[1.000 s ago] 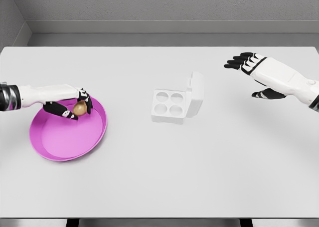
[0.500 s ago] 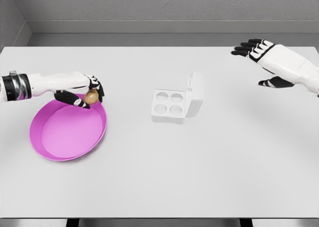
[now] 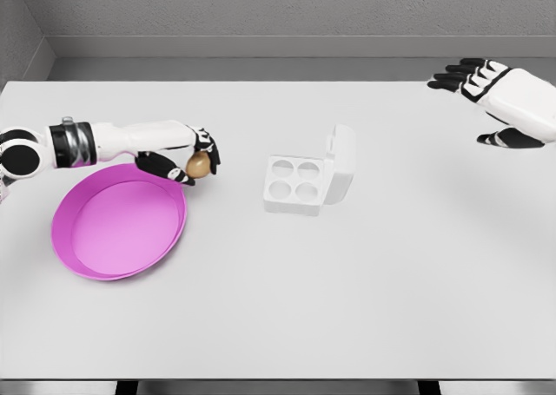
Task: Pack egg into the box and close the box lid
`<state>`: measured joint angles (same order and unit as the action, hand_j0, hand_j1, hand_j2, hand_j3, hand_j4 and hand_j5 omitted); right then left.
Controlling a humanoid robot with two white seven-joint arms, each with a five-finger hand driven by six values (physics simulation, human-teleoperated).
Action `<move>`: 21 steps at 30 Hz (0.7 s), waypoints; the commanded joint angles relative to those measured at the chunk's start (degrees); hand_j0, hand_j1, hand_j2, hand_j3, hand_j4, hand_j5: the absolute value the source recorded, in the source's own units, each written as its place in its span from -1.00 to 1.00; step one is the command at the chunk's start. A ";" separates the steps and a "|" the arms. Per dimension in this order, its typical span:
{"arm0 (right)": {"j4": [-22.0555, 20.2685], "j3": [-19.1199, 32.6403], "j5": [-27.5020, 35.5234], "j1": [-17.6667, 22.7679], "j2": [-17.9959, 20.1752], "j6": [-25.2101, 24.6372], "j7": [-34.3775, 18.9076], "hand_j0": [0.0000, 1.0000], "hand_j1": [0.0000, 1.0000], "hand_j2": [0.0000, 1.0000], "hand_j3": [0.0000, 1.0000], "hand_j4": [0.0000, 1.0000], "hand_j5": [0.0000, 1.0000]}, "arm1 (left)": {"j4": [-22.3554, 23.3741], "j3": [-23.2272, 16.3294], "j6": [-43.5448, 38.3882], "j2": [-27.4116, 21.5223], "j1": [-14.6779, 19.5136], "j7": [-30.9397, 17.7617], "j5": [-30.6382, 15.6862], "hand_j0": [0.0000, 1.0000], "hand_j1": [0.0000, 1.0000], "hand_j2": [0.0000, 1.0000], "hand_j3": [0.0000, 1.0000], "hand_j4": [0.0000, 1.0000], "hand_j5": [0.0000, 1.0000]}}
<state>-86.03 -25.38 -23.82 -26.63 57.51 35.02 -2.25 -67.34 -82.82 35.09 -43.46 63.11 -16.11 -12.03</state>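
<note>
- While the egg (image 3: 199,164) rides in the curled fingers of the left hand (image 3: 193,159), left of centre in the frame, it sits clear of the bowl (image 3: 87,260), just past that pink dish's upper right rim.
- Pickup looks done: the bowl at lower left shows nothing inside, and thumb and fingers are clasped around the brown egg.
- Transport appears to be under way, with a gap of bare table (image 3: 278,308) between the egg and the box (image 3: 295,187) at centre frame.
- All four cups of the white box show vacant, so placement is not yet done.
- Its lid (image 3: 340,163) stands upright on the right side of the tray, so closing is also left.
- At the upper right edge of the frame, the right hand (image 3: 497,95) hangs above the table with fingers spread and holding nothing, well apart from the box.
</note>
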 commanded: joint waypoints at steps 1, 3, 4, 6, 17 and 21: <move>-0.46 4.19 0.35 0.18 -2.30 -0.02 -0.03 1.00 1.00 1.00 1.00 1.00 1.00 | 0.63 0.03 -0.09 1.36 0.00 0.03 -1.24 -0.08 -0.08 -0.08 -0.08 -0.08 -0.08; 1.83 4.99 -0.18 0.26 -6.09 -0.02 -0.03 1.00 1.00 1.00 1.00 1.00 1.00 | 0.63 0.03 -0.09 1.98 0.00 -0.06 -1.50 -0.08 -0.08 -0.08 -0.08 -0.08 -0.08; 1.92 5.08 -0.26 0.26 -7.32 -0.02 -0.03 1.00 1.00 1.00 1.00 1.00 1.00 | 0.63 0.03 -0.09 2.24 0.00 -0.06 -1.59 -0.08 -0.08 -0.08 -0.08 -0.08 -0.08; 2.79 7.27 -0.35 -0.26 -9.78 -0.02 -2.93 1.00 1.00 1.00 1.00 1.00 1.00 | 0.63 0.12 -0.09 2.94 0.00 -0.06 -1.85 -0.08 -0.08 -0.08 -0.08 -0.08 -0.08; 4.29 5.60 0.26 1.67 -11.63 -0.02 -7.85 1.00 1.00 1.00 1.00 1.00 1.00 | 2.12 -0.06 -0.09 7.78 1.05 -0.24 -3.43 -0.08 -0.08 -0.08 -0.08 -0.08 -0.08; 4.29 2.97 0.35 1.76 -12.60 -0.02 -8.03 1.00 1.00 1.00 1.00 1.00 1.00 | 2.47 0.03 -0.09 8.48 1.23 -0.32 -3.70 -0.08 -0.08 -0.08 -0.08 -0.08 -0.08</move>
<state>-81.85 -20.90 -23.92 -24.96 45.51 35.05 -9.90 -65.09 -82.93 35.08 -35.47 64.42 -16.43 -15.12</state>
